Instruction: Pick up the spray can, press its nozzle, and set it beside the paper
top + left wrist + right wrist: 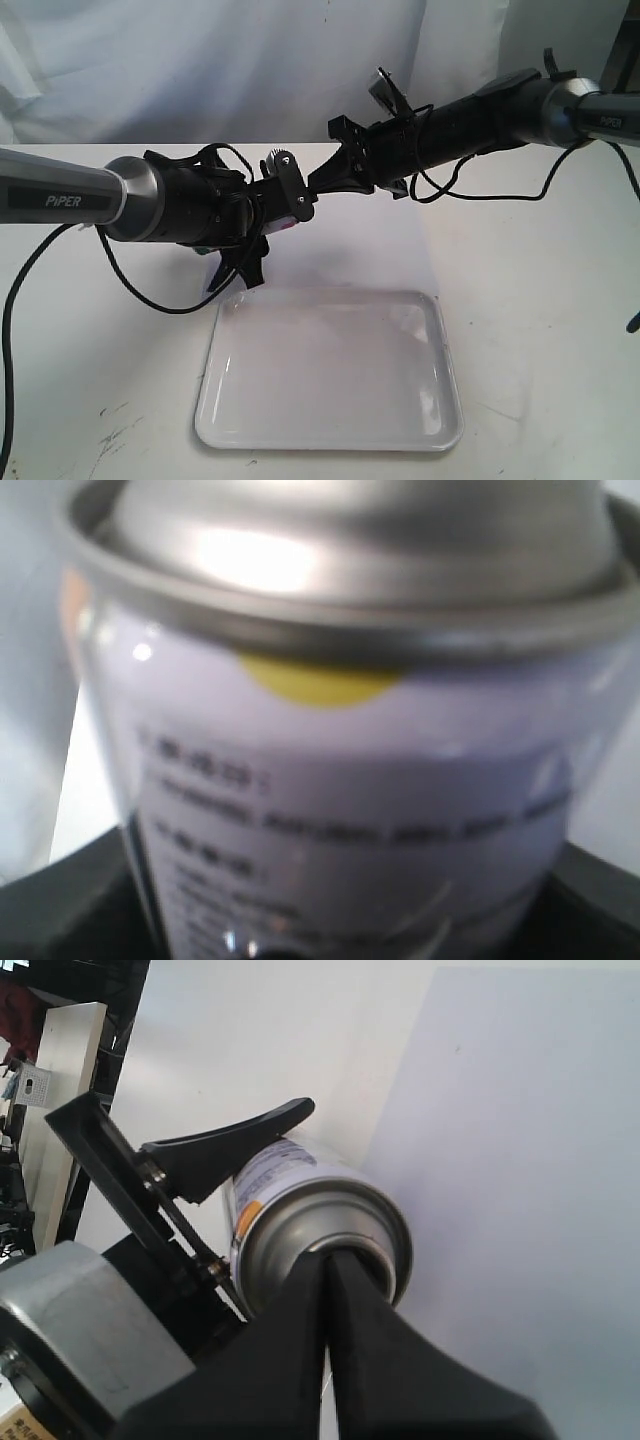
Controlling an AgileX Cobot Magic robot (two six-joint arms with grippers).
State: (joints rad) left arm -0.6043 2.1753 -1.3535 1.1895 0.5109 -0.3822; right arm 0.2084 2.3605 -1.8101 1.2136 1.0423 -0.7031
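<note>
My left gripper (278,200) is shut on the spray can (290,212) and holds it down on the paper behind the far edge of the tray. In the left wrist view the can (350,780) fills the frame: silver shoulder, white printed body, one yellow dot, dark fingers (60,910) at its sides. My right gripper (316,180) is shut, and in the right wrist view its joined fingertips (335,1260) rest on the middle of the can's (300,1210) silver dome. The nozzle is hidden behind them. The paper (380,250) (520,1140) lies flat on the table under the can.
A glossy white tray (330,445) with a raised rim sits on the table in front of the paper. Black cables trail from both arms across the white tabletop (540,300). A white cloth hangs behind.
</note>
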